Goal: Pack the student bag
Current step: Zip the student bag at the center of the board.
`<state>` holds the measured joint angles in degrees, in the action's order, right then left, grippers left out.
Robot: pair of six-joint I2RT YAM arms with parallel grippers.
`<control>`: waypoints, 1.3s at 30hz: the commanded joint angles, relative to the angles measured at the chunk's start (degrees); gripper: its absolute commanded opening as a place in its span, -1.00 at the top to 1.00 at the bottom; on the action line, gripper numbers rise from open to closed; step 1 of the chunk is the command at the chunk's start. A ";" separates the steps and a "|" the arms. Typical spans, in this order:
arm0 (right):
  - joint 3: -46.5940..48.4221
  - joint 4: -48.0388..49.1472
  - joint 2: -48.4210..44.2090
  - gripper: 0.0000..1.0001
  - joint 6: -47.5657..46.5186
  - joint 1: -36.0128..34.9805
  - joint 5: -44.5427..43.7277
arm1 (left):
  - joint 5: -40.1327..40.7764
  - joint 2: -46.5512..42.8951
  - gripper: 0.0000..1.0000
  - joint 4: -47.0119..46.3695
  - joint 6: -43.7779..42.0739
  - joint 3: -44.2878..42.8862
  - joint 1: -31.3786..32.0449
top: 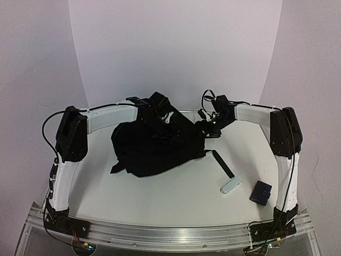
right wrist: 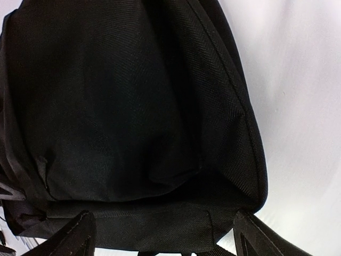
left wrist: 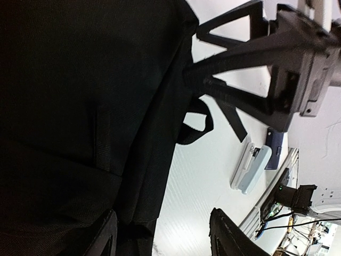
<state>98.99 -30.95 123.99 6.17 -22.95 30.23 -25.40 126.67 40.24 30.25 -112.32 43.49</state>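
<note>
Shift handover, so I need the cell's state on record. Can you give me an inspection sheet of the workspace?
Surface: white table, no spills seen.
Job's things: student bag slumped mid-table, one strap trailing right.
Clutter: white flat case and dark-blue pouch, front right, apart from the bag.
Grippers: left gripper and right gripper both open at the bag.
Cables: black cable looped at the left arm.
Surroundings: white backdrop; aluminium rail along the near edge.
</note>
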 commanded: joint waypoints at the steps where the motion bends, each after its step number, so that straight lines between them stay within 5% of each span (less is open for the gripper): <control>1: 2.95 0.53 1.89 -0.79 1.50 -0.04 -2.64 | 0.64 0.74 -0.18 2.99 -0.37 -3.11 0.78; 5: 3.39 0.54 2.98 -0.79 1.91 -0.02 -2.29 | 1.41 1.46 -0.04 3.98 -0.35 -3.44 1.24; 11: 4.04 0.54 4.26 -0.68 2.44 -0.03 -2.46 | 3.55 2.59 0.52 4.86 0.38 -4.00 1.24; 21: 4.21 0.57 4.95 -0.18 2.61 0.00 -2.38 | 8.16 1.53 0.99 7.05 1.63 -2.93 1.22; 26: 3.96 0.52 4.77 0.32 2.26 -0.05 -3.89 | 9.18 -2.38 1.00 7.03 2.19 0.76 1.24; 30: 4.21 0.48 5.29 0.95 2.01 0.59 -5.58 | 10.22 -7.73 1.00 6.62 2.59 7.27 1.24; 39: 7.52 0.61 7.21 1.00 -0.79 3.88 -9.90 | 13.27 -20.87 1.00 5.34 7.29 23.51 1.11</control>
<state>103.11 -30.68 128.81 8.05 -23.07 29.28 -15.26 113.93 43.59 34.71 -93.69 44.84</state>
